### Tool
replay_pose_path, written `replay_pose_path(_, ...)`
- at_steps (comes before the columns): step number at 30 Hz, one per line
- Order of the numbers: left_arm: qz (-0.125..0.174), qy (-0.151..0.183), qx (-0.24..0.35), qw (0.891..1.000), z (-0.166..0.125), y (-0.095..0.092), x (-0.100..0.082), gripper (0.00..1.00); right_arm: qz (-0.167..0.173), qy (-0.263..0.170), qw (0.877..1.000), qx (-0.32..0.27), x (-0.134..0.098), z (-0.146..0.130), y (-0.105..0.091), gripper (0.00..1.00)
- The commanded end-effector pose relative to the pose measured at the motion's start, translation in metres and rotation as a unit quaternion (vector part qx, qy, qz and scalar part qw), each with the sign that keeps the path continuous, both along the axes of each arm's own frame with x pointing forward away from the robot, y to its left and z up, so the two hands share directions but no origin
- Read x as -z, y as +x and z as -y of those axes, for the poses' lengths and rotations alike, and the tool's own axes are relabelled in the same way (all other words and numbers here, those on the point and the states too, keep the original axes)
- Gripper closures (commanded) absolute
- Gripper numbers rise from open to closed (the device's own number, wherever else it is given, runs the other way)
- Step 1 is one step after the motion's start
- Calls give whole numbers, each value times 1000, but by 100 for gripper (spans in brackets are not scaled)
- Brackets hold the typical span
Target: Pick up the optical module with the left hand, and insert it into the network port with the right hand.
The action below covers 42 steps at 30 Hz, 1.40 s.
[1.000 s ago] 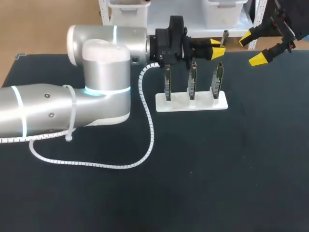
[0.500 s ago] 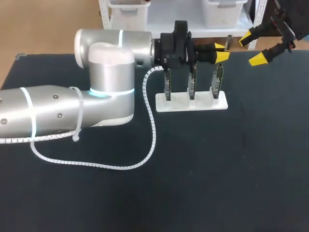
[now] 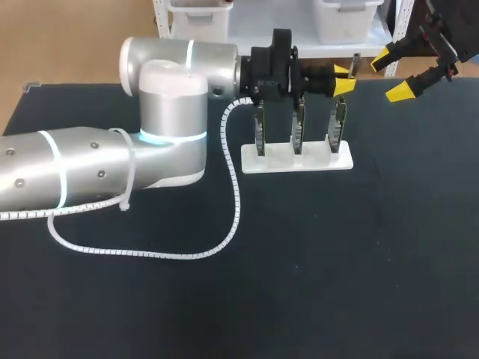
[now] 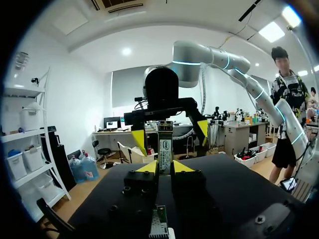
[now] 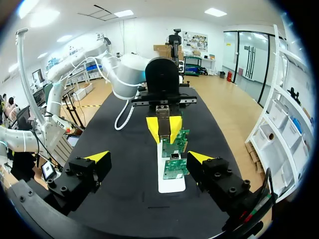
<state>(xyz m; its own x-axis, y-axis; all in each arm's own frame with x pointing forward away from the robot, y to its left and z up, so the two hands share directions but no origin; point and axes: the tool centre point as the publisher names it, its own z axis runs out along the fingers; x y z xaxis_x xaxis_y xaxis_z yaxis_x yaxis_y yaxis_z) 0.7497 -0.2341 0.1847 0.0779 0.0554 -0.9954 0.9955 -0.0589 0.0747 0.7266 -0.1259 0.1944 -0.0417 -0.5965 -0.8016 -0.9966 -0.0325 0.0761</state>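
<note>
A white stand (image 3: 278, 159) near the table's (image 3: 337, 262) rear edge holds three green boards (image 3: 298, 126) upright in a row. Above the boards, the left gripper (image 3: 343, 79) is clamped on the optical module (image 4: 165, 145). The module's long axis stands roughly upright across the fingers, its free end pointing up above the fingertips; the right gripper (image 3: 394, 73) hangs near the rear right corner with fingers spread wide
</note>
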Motion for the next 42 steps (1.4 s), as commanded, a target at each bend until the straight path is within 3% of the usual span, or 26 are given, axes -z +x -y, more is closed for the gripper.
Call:
replay_pose_path(1, -1, 1, 7, 1000, 2, 5, 1, 100, 1, 0, 1000, 0, 0, 0, -1, 0)
replay_pose_path(8, -1, 1, 7, 1000, 2, 5, 1, 100, 1, 0, 1000, 0, 0, 0, -1, 0)
replay_pose_path(10, -16, -14, -10, 1000, -1, 4, 6, 100, 1, 0, 1000, 0, 0, 0, -1, 0)
replay_pose_path(15, -18, -19, -7, 1000, 2, 3, 8, 100, 1, 0, 1000, 0, 0, 0, -1, 0)
replay_pose_path(38, -11, -6, 8, 1000, 6, 4, 1, 100, 1, 0, 1000, 0, 0, 0, -1, 0)
replay_pose_path(42, -11, -6, 8, 1000, 6, 4, 1, 100, 6, -8, 1000, -7, -9, -6, 3, 0)
